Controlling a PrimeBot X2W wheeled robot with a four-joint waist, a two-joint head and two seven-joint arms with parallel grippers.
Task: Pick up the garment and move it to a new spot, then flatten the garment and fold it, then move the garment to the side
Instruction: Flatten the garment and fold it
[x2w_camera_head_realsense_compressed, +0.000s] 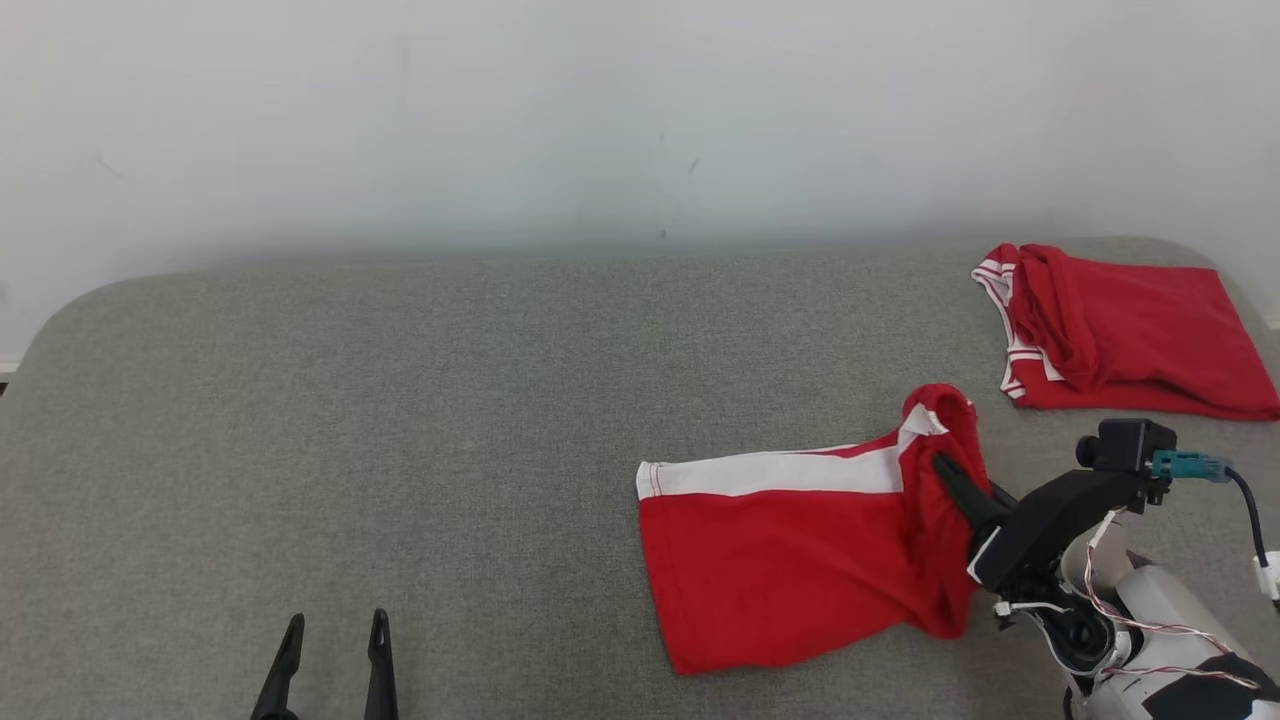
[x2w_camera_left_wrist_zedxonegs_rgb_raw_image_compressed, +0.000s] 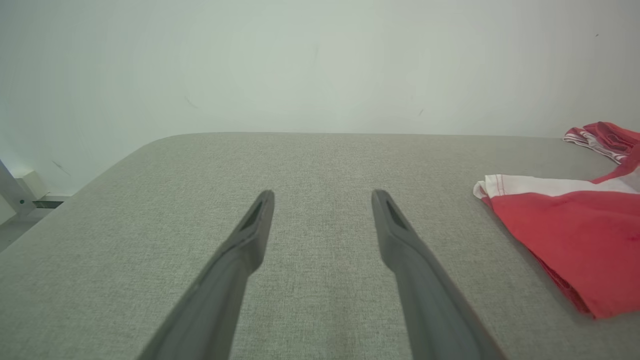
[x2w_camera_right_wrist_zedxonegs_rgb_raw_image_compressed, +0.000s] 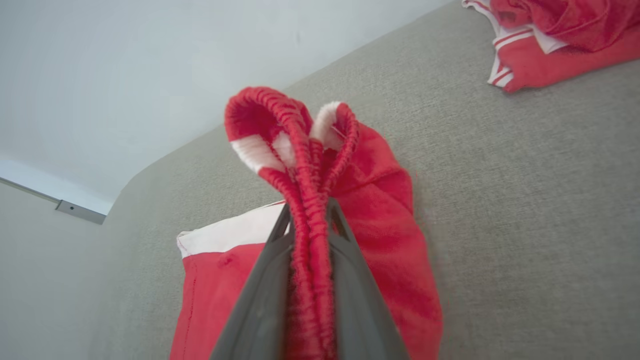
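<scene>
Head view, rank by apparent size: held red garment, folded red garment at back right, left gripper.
1. held red garment
2. folded red garment, farther from the camera, so real size unsure
3. left gripper, cut off by the bottom edge

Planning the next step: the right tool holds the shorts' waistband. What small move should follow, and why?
Probably move the right tool left to lay the waistband over the leg end, then open it: it is shut on the bunched waistband, while the rest of the shorts lies on the grey surface, so bringing the waistband over would fold them in place.
</scene>
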